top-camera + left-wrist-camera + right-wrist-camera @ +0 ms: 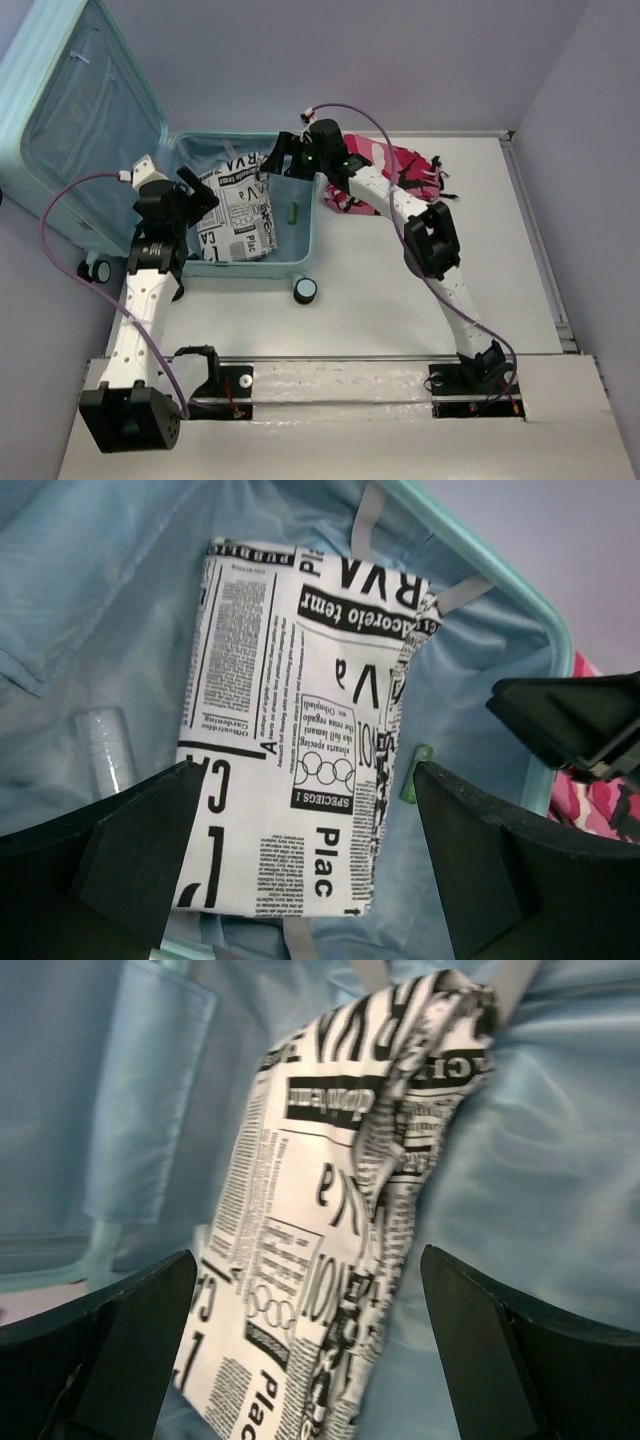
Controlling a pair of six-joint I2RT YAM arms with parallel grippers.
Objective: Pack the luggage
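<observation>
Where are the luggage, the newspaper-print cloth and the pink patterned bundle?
luggage [70, 115]: top external view, on the open lid's lining.
newspaper-print cloth [290, 730]: left wrist view, on its flat middle.
pink patterned bundle [405, 162]: top external view, on its exposed upper part.

Newspaper-print cloth [290, 730], headlines reading "Plac", "RVA", "SPECIEGS I", "eoreio temr", smaller print too fine to read
</observation>
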